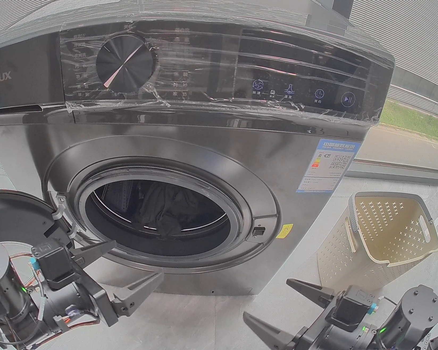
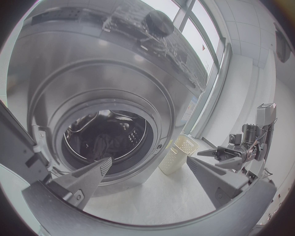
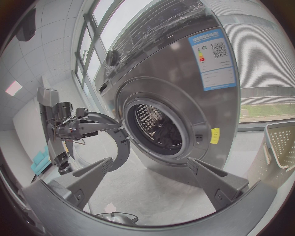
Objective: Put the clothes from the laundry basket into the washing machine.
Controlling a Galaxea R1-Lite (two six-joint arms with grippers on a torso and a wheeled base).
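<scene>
Dark crumpled clothes (image 1: 163,209) lie inside the drum (image 1: 119,196) of the silver-grey metal washing machine (image 1: 264,158) in the head view. The cream perforated plastic laundry basket (image 1: 357,200), at three o'clock from the drum, looks empty to me. I judge the fabric light, limp and not fragile; a pinch on any raised fold should hold.

My left gripper (image 1: 137,259) hangs at seven o'clock from the drum and my right gripper (image 1: 266,298) at four, both spread wide and holding nothing.

In the left wrist view, the left gripper (image 2: 148,159) faces the open drum.

In the right wrist view, the right gripper (image 3: 148,160) faces it too.
</scene>
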